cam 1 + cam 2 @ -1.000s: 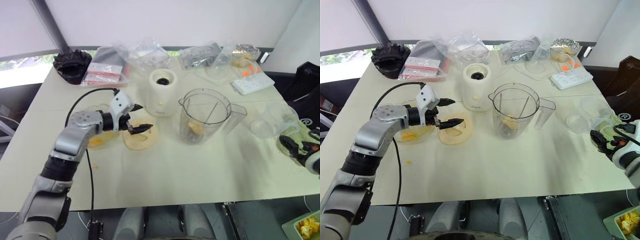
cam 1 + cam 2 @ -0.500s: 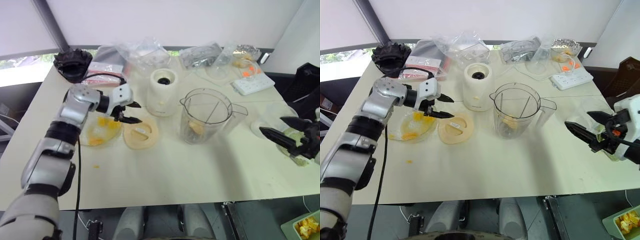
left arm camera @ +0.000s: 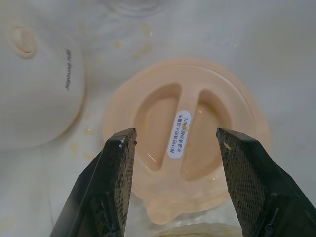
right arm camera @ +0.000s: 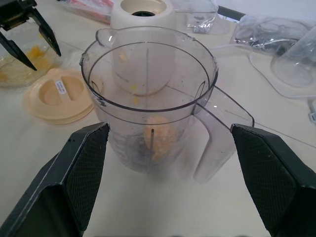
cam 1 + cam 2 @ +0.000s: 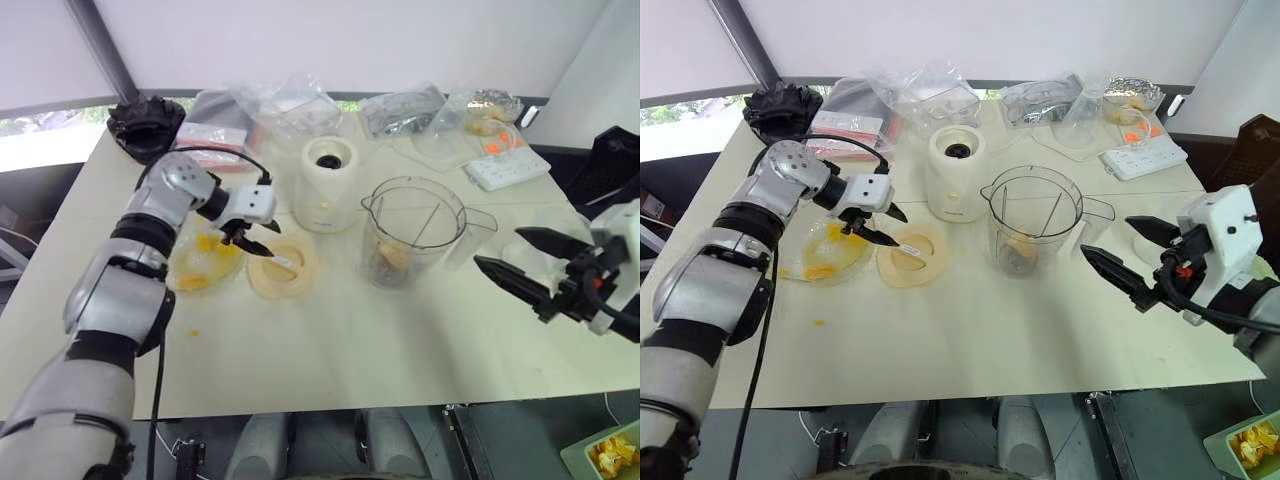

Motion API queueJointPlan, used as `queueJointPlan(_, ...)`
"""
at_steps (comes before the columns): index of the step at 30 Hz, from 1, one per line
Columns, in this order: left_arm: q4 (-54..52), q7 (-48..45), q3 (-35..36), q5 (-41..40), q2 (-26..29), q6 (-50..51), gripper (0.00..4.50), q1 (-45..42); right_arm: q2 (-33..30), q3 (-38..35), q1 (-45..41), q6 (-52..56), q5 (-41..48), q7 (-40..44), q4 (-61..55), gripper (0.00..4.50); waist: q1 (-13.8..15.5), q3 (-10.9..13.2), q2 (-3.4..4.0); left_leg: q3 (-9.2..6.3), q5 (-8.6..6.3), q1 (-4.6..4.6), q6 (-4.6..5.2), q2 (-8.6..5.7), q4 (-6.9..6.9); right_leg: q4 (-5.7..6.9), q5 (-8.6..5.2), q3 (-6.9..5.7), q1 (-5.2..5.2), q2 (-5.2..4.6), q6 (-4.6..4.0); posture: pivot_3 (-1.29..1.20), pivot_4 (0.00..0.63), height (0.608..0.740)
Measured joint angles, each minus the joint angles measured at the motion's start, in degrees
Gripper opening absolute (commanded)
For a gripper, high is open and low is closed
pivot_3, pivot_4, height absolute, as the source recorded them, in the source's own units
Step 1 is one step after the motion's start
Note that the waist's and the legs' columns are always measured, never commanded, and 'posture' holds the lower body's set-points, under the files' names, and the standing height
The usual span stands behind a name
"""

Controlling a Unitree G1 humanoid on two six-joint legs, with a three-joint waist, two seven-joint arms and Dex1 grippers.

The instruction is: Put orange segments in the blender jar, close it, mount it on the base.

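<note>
The left claw (image 5: 256,237) hangs with fingers apart directly above the round cream lid (image 5: 282,266), its tips straddling the lid's raised grip bar, which runs between them in the left wrist view. Beyond stand the base (image 5: 326,184) and the blender jar (image 5: 410,231), orange segments (image 4: 159,134) at its bottom. The right claw (image 5: 1127,256), spread wide and empty, faces the jar's handle side. The right wrist view and both eye views show the fruit inside.

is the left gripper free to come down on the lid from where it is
Probably yes. The left gripper is open and poised right over the lid, which lies flat on the table with nothing on it; the base stands clear to one side.
</note>
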Motion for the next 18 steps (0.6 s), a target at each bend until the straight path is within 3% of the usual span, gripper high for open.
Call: queueJointPlan(18, 9.3, 18.9, -5.0, 15.9, -9.1, -3.4, 2.68, -1.6, -0.7, -1.8, 7.9, -4.0, 10.0, -12.7, -6.2, 4.12, 0.7, 0.0, -0.21, 0.00, -0.01, -0.03, 0.02, 0.00, 0.08, 0.02, 0.05, 0.00, 0.00, 0.02, 0.11, 0.00, 0.150, 0.740)
